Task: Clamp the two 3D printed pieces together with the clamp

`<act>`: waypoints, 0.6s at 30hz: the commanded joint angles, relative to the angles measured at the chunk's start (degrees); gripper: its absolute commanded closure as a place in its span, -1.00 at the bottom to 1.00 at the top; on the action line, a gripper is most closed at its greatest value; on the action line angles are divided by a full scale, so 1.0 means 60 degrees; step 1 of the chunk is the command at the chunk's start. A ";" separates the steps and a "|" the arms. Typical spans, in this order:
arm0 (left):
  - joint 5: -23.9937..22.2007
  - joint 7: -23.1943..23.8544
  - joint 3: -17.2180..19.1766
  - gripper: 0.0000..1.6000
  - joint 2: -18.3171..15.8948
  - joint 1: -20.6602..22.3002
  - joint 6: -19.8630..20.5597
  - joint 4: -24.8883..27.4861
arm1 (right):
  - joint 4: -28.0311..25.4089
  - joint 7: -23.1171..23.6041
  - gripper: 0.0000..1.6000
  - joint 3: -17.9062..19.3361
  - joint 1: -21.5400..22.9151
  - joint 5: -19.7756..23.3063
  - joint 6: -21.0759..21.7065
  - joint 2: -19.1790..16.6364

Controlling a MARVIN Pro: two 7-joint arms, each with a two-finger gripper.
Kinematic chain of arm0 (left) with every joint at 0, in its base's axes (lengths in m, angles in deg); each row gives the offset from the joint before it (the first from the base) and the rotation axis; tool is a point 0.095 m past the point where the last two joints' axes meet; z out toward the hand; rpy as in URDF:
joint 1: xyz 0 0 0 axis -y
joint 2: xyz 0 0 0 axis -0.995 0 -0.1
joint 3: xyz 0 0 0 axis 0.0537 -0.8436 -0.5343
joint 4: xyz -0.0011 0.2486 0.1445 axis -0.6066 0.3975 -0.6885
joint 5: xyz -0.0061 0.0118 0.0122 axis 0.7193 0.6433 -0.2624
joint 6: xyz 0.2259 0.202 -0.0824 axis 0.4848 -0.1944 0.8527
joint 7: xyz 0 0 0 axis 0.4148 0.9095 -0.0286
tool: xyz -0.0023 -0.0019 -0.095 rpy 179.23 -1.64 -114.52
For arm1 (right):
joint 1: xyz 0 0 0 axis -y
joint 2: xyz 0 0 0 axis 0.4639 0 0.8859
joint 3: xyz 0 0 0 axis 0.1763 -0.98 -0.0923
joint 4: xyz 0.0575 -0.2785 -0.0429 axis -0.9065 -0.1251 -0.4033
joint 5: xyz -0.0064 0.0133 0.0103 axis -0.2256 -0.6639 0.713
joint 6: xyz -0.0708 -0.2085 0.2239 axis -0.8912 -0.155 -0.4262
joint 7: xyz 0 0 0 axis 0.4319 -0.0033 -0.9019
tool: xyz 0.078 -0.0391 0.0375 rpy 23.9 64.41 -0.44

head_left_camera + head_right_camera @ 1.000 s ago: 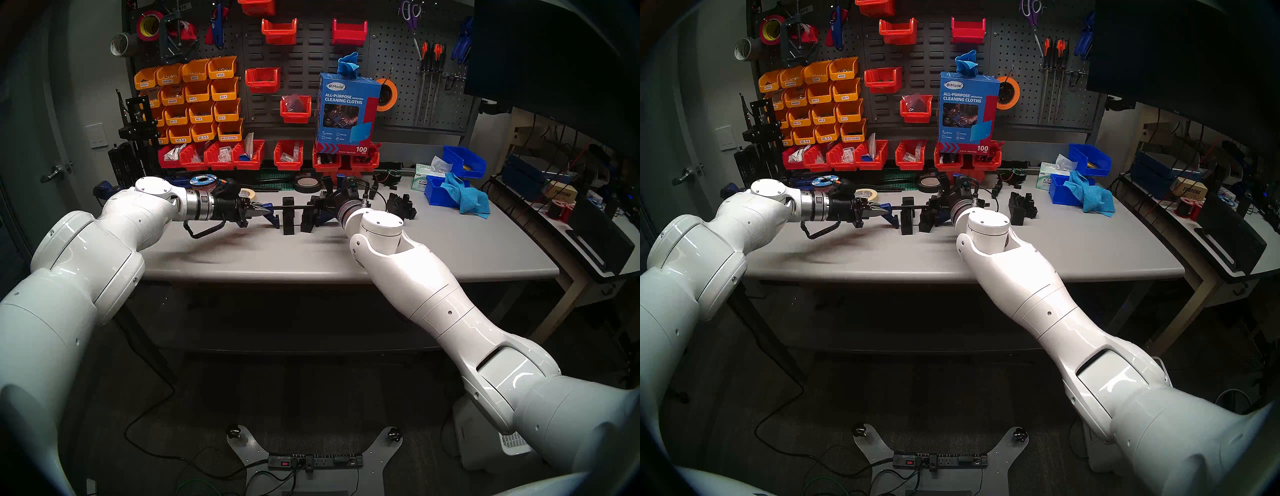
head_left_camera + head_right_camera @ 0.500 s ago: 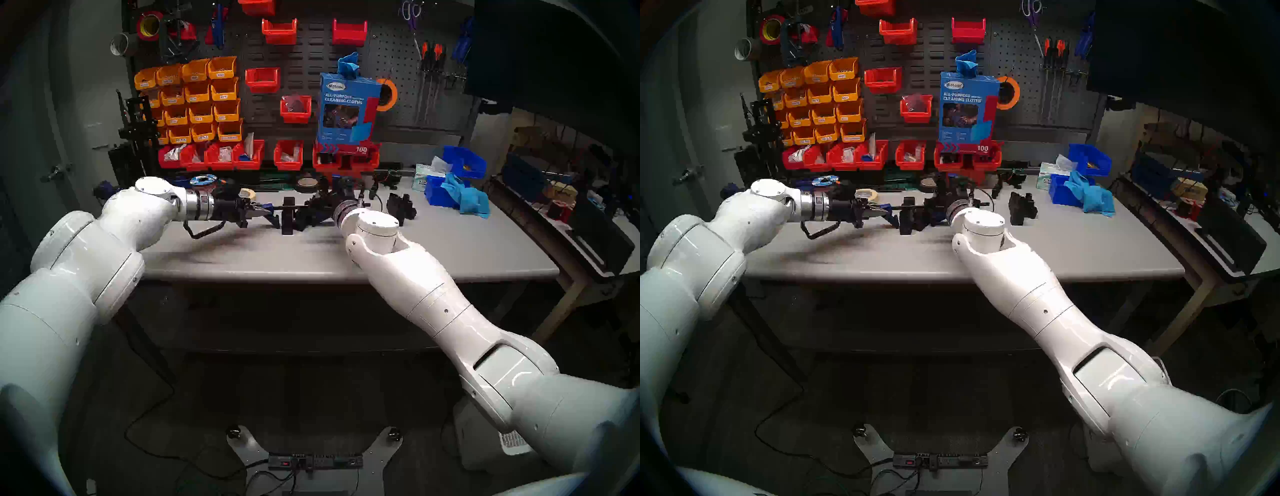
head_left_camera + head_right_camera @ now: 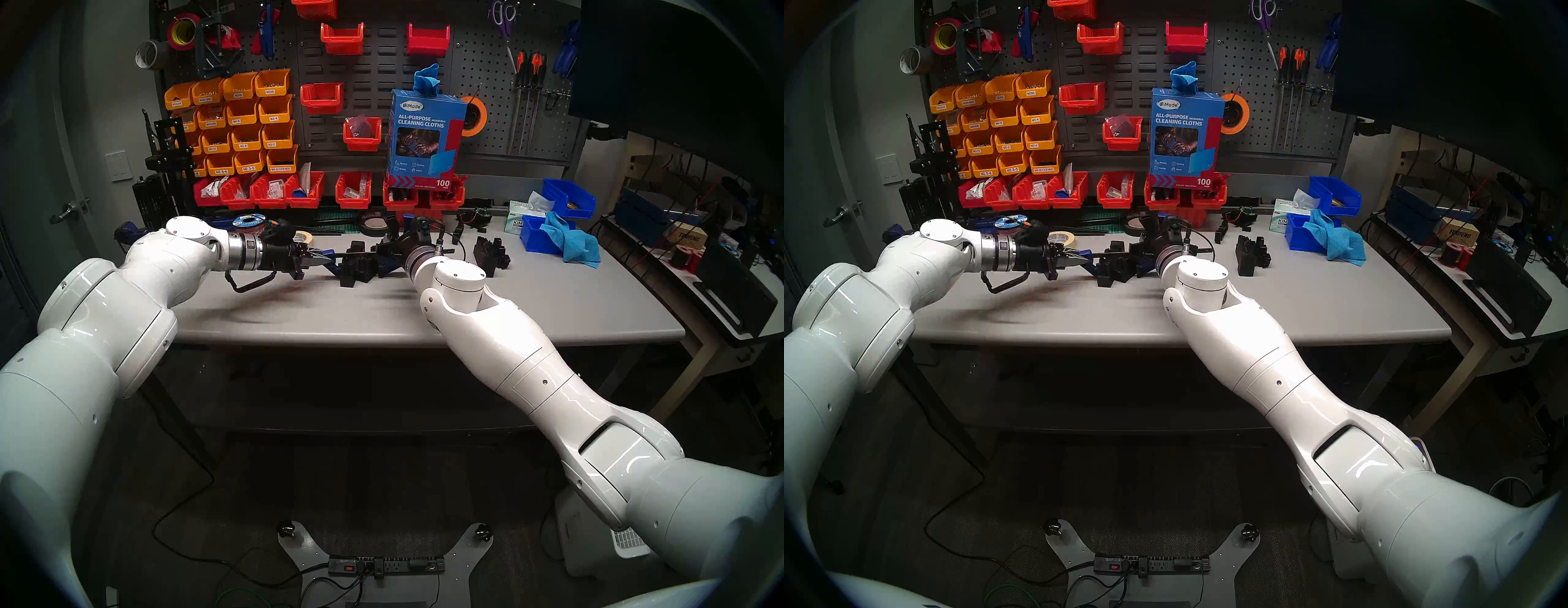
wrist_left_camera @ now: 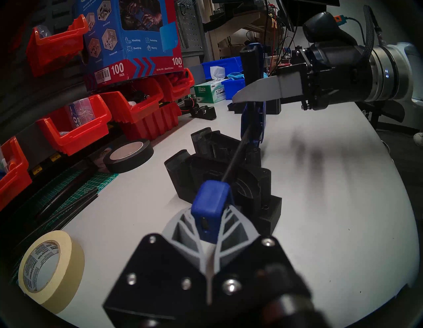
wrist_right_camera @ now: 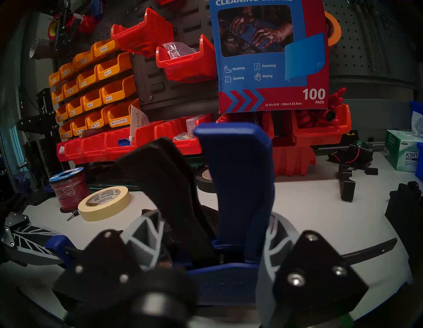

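The clamp hangs level over the table, its thin bar running from left to right. My left gripper is shut on the blue jaw at its end. My right gripper is shut around the clamp's blue handle and black trigger. The two 3D printed pieces are black blocks. They stand pressed together and tilted under the bar, between the clamp's jaws. In the left wrist view they lean over.
A masking tape roll and a black tape roll lie behind the clamp. A bulkier black part stands to the right. Red bins, a cleaning-cloth box and a blue bin with a cloth line the back.
My right arm has slid leftward along the bar with the clamp's handle. The right piece was pushed against the left one, and both have tipped from upright. The left arm held still.
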 commanded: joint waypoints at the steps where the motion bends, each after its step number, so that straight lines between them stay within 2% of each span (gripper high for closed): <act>1: 0.0018 0.0016 -0.0038 1.00 0.0514 0.0110 -0.0016 0.0212 | -0.0337 0.0106 1.00 -0.0234 0.0028 0.0022 0.0053 0.0313; 18: -0.0001 0.0008 -0.0089 1.00 0.0524 0.0089 -0.0055 0.0185 | -0.0278 0.0055 1.00 -0.0341 0.0068 0.0139 0.0077 0.0315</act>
